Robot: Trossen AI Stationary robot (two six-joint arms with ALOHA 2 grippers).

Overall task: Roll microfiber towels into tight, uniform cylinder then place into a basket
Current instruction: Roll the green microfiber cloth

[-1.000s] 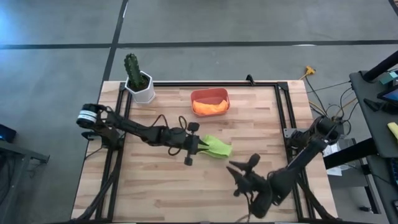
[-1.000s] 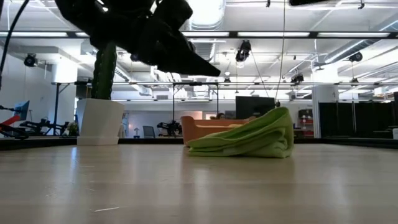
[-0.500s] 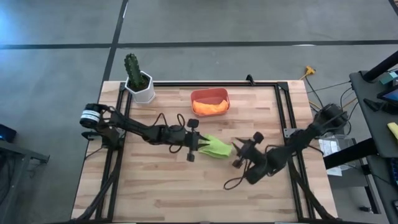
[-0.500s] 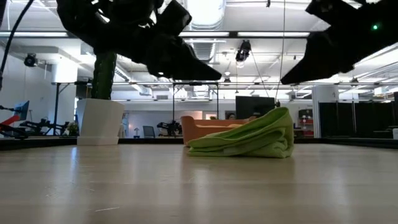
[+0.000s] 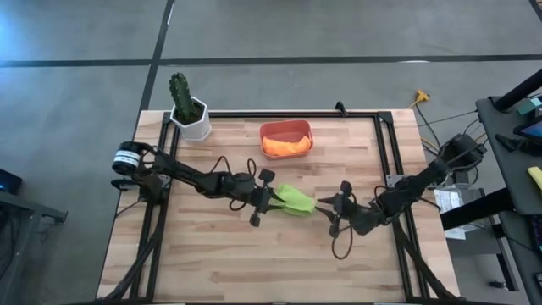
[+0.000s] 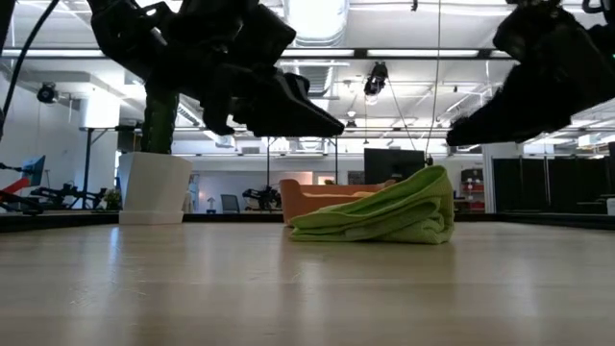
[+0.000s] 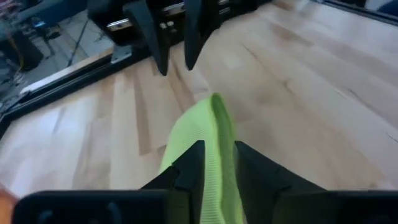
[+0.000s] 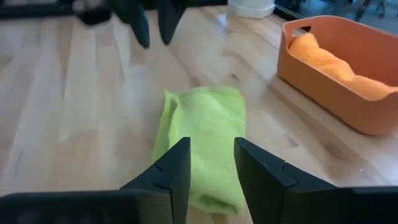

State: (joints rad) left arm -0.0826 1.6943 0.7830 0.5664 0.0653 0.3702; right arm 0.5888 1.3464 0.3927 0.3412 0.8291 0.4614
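Item 1 — cactus pot (image 5: 191, 117): sitting at the table's far left corner, well apart from the work and obstructing nothing.

Item 2 — left gripper (image 5: 269, 202): hovering above the left end of the green towel. In its wrist view the fingers (image 7: 188, 171) are standing slightly parted astride the cloth's ridge, not pinching it; judged released, lined up to take that end.

Item 3 — green towel (image 5: 295, 200): lying mid-table as a loose, flattened bundle of folds rather than a tight cylinder, between the two grippers. It is sitting clear of the basket, so rolling looks unfinished.

Item 4 — basket (image 5: 285, 139): resting on the far side of the table beyond the green towel, already holding the orange towel (image 5: 286, 146). That cloth is filling much of the tub, so room for a second roll may be tight.

Item 5 — right gripper (image 5: 335, 209): facing the towel's right end, just beside it. Its fingers (image 8: 173, 171) are showing a gap with cloth ahead, gripping nothing; judged released, mirroring its partner.

Item 6 — black frame rails (image 5: 385, 152): bordering the table sides, not interfering.
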